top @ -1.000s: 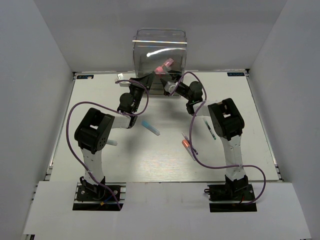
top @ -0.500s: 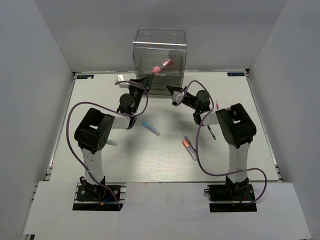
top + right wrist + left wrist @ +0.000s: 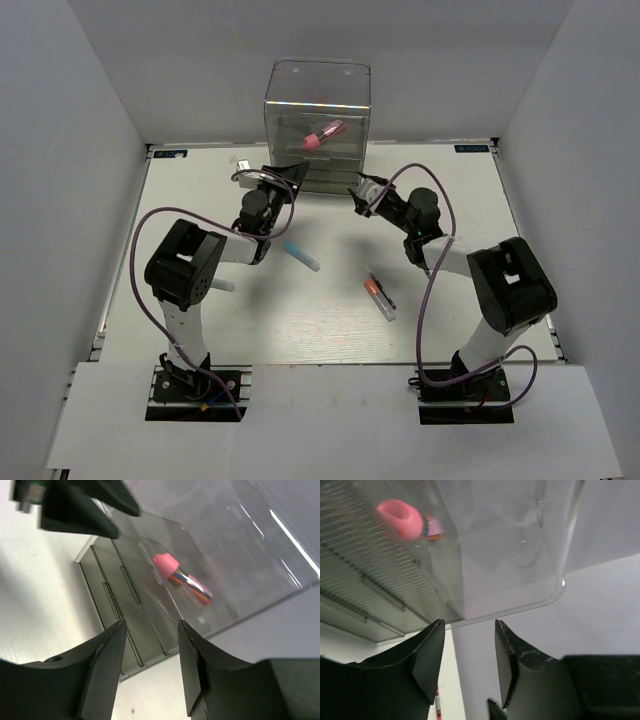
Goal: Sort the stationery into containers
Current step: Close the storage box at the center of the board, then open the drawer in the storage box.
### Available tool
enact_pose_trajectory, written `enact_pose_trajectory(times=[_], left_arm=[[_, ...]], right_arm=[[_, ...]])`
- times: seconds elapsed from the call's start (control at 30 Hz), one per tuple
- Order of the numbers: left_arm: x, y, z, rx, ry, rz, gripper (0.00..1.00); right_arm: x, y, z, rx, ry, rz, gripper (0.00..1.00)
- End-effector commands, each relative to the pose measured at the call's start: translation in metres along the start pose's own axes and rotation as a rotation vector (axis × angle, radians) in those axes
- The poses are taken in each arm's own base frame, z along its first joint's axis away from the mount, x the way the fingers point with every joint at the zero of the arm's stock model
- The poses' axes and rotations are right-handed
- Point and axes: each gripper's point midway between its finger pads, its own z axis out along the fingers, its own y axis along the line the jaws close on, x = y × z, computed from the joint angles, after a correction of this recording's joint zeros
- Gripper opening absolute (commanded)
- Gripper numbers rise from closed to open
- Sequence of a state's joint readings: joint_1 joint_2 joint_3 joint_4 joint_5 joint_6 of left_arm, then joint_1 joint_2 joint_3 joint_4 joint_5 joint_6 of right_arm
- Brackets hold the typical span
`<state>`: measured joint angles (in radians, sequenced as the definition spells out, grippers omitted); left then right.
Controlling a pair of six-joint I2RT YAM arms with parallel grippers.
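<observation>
The container (image 3: pixel 317 90) is a tall clear box with drawers (image 3: pixel 125 605) in its lower part, standing at the table's far middle. A stubby pink tube (image 3: pixel 322 134) lies inside its upper part, and the tube (image 3: pixel 400 519) (image 3: pixel 182 577) shows through the wall in both wrist views. My left gripper (image 3: pixel 290 168) (image 3: pixel 469 630) stands open and empty at the box's front left corner. My right gripper (image 3: pixel 356 189) (image 3: pixel 150 627) is open and empty just off the front right corner. On the table lie a blue-capped marker (image 3: pixel 300 255), an orange-tipped pen (image 3: pixel 378 296) and a mint-green bar (image 3: pixel 222 285).
Grey walls close in the white table (image 3: pixel 300 330) on three sides. Purple cables (image 3: pixel 140 270) loop from both arms. The left gripper's fingers (image 3: pixel 75 505) show at the top left of the right wrist view.
The left gripper has opened. The right arm has drawn back to the right, away from the box. The pink tube stays inside the box.
</observation>
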<state>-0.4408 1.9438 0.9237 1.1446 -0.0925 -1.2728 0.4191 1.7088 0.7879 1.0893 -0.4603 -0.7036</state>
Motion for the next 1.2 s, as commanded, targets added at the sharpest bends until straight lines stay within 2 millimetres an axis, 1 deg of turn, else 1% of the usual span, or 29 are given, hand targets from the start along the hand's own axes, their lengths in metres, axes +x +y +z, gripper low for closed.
enact_pose_trajectory(times=[0.0, 0.03, 0.07, 0.13, 0.17, 0.2, 0.23, 0.27, 0.3, 0.33, 0.37, 0.4, 0.43, 0.5, 0.57, 0.6, 0.63, 0.67, 0.77, 0.8, 0.83, 0.87, 0.9, 0.97, 1.0, 1.07, 1.1, 1.13, 1.17], left_arm=[[-0.006, -0.017, -0.008, -0.009, 0.006, 0.002, 0.56], [-0.004, -0.010, -0.010, -0.031, 0.013, 0.004, 0.58], [-0.003, -0.007, -0.010, -0.042, 0.016, 0.005, 0.59], [0.002, -0.005, -0.012, -0.059, 0.044, 0.007, 0.59], [0.008, 0.001, -0.016, -0.079, 0.059, 0.008, 0.59], [0.010, 0.006, -0.016, -0.098, 0.065, 0.009, 0.57], [0.014, 0.013, -0.018, -0.129, 0.086, 0.011, 0.44], [0.015, 0.017, -0.019, -0.143, 0.091, 0.022, 0.38], [0.018, 0.027, -0.020, -0.166, 0.098, 0.024, 0.32], [0.020, 0.035, -0.018, -0.184, 0.105, 0.034, 0.27], [0.021, 0.035, -0.015, -0.181, 0.104, 0.034, 0.22], [0.018, 0.041, -0.012, -0.195, 0.099, 0.036, 0.22], [0.019, 0.045, -0.010, -0.200, 0.100, 0.036, 0.21], [0.022, 0.053, -0.003, -0.201, 0.101, 0.036, 0.23], [0.017, 0.049, 0.010, -0.176, 0.084, 0.044, 0.28], [0.020, 0.060, 0.014, -0.190, 0.089, 0.045, 0.37], [0.021, 0.062, 0.019, -0.187, 0.089, 0.055, 0.40], [0.023, 0.059, 0.028, -0.179, 0.099, 0.054, 0.40], [0.020, 0.071, 0.042, -0.195, 0.087, 0.077, 0.44], [0.019, 0.066, 0.049, -0.183, 0.084, 0.086, 0.44], [0.020, 0.067, 0.052, -0.189, 0.086, 0.086, 0.44], [0.023, 0.079, 0.053, -0.219, 0.098, 0.099, 0.44], [0.021, 0.072, 0.059, -0.207, 0.095, 0.107, 0.44], [0.022, 0.086, 0.061, -0.242, 0.086, 0.123, 0.44], [0.021, 0.083, 0.065, -0.242, 0.086, 0.123, 0.44], [0.022, 0.091, 0.066, -0.259, 0.084, 0.134, 0.43], [0.023, 0.095, 0.067, -0.268, 0.087, 0.135, 0.40], [0.023, 0.094, 0.069, -0.269, 0.088, 0.135, 0.31], [0.024, 0.099, 0.068, -0.278, 0.091, 0.136, 0.27]], right_arm=[[0.017, -0.007, -0.012, 0.039, 0.137, 0.109, 0.54], [0.014, -0.008, -0.014, 0.046, 0.136, 0.109, 0.54], [0.016, -0.002, -0.020, 0.037, 0.147, 0.129, 0.55], [0.014, -0.002, -0.023, 0.043, 0.157, 0.159, 0.55], [0.022, 0.006, -0.026, 0.028, 0.196, 0.211, 0.55], [0.019, 0.002, -0.027, 0.035, 0.199, 0.224, 0.51], [0.020, 0.003, -0.028, 0.037, 0.207, 0.276, 0.48], [0.023, 0.007, -0.031, 0.018, 0.233, 0.305, 0.33], [0.023, 0.009, -0.032, 0.012, 0.240, 0.320, 0.24], [0.026, 0.011, -0.034, 0.004, 0.255, 0.351, 0.16], [0.024, 0.014, -0.036, -0.014, 0.251, 0.369, 0.08], [0.024, 0.015, -0.039, -0.020, 0.259, 0.382, 0.01], [0.026, 0.020, -0.040, -0.030, 0.269, 0.402, 0.01], [0.024, 0.018, -0.043, -0.025, 0.273, 0.420, 0.01], [0.023, 0.016, -0.045, -0.020, 0.273, 0.422, 0.01], [0.024, 0.016, -0.046, -0.020, 0.278, 0.424, 0.03], [0.025, 0.015, -0.048, -0.015, 0.281, 0.424, 0.03], [0.027, 0.014, -0.050, -0.011, 0.287, 0.427, 0.05], [0.029, 0.014, -0.054, -0.006, 0.296, 0.427, 0.06], [0.028, 0.012, -0.055, -0.001, 0.293, 0.425, 0.08], [0.029, 0.010, -0.057, 0.005, 0.295, 0.423, 0.08], [0.030, 0.010, -0.058, 0.009, 0.301, 0.424, 0.08], [0.031, 0.010, -0.059, 0.010, 0.303, 0.425, 0.08], [0.032, 0.009, -0.062, 0.016, 0.305, 0.425, 0.09], [0.033, 0.009, -0.063, 0.018, 0.308, 0.427, 0.09], [0.034, 0.007, -0.064, 0.025, 0.309, 0.427, 0.09], [0.034, 0.006, -0.065, 0.024, 0.308, 0.427, 0.09], [0.033, 0.005, -0.065, 0.027, 0.305, 0.427, 0.09], [0.035, 0.003, -0.066, 0.032, 0.309, 0.431, 0.09]])
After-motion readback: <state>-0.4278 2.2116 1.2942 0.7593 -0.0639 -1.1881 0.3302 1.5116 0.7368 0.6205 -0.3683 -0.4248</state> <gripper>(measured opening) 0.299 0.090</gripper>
